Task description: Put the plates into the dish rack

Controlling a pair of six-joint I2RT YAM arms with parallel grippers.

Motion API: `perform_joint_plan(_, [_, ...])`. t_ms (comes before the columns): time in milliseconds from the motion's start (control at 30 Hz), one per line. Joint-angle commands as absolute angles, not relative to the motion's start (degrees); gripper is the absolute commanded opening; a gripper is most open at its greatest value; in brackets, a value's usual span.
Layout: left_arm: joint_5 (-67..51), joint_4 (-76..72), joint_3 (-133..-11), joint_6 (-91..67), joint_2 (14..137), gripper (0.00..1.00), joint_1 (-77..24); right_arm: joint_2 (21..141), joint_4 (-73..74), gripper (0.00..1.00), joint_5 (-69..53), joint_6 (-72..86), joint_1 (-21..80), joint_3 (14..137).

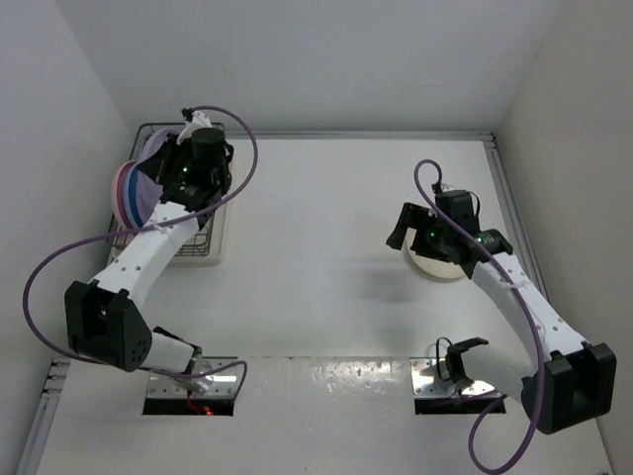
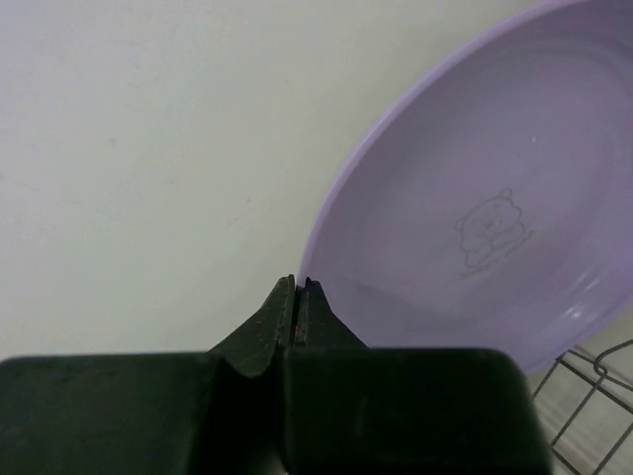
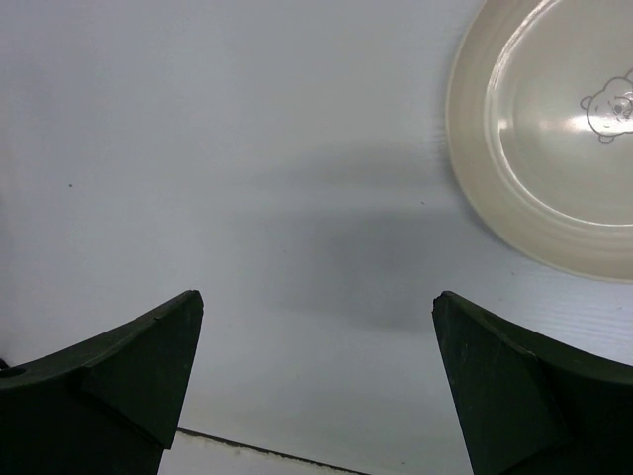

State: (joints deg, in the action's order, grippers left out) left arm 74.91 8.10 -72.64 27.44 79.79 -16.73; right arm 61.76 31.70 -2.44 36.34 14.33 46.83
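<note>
Left fingers [image 2: 267, 336] pressed together, nipping rim of lilac plate [image 2: 475, 198]; bear print on plate face. Left gripper [image 2: 298, 292] holds plate on edge over dish rack [image 1: 203, 249], just beside blue plate [image 1: 123, 193] standing in it. Cannot tell if lilac plate sits between prongs. Rack at far left corner of table [image 1: 316, 218], against wall. Right fingers [image 3: 129, 366] spread wide, nothing between. Right gripper [image 3: 318, 302] above table, near cream plate [image 3: 534, 148] lying flat at right.
</note>
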Motion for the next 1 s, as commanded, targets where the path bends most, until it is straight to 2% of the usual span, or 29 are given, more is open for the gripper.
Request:
perform_joint_plan(0, [79.80, -3.51, -68.92, 24.26, 74.62, 0.00, -16.00, 62.75, 30.49, 1.00, -3.61, 35.86, 14.06, 50.44])
perform_joint_plan(67, [79.80, -4.56, -65.42, 21.28, 73.31, 0.00, -16.00, 63.36, 30.76, 1.00, -3.69, 35.77, 14.15, 51.67])
perform_joint_plan(233, [81.21, -21.24, -55.65, 24.61, 72.42, 0.00, -14.68, 64.42, 32.34, 1.00, -3.52, 35.77, 14.15, 54.31])
perform_joint_plan(300, [81.73, -21.27, -54.06, 23.30, 72.42, 0.00, -14.68, 65.03, 33.13, 1.00, -3.60, 35.77, 14.15, 54.93])
perform_joint_plan(533, [80.51, -19.69, -50.37, 18.19, 75.49, 0.00, -12.57, 66.09, 34.89, 1.00, -2.37, 35.51, 14.15, 55.90])
perform_joint_plan(700, [80.51, -25.91, -47.64, 18.28, 75.50, 0.00, -12.57, 67.76, 37.09, 1.00, -2.46, 35.24, 14.15, 57.56])
perform_joint_plan(800, [81.04, -35.40, -46.58, 26.00, 75.50, 0.00, -12.57, 68.12, 37.27, 1.00, -2.55, 35.60, 14.33, 58.27])
perform_joint_plan(967, [79.80, -38.13, -46.67, 27.76, 75.50, 0.00, -14.31, 68.73, 37.88, 1.00, -2.81, 35.95, 14.41, 59.50])
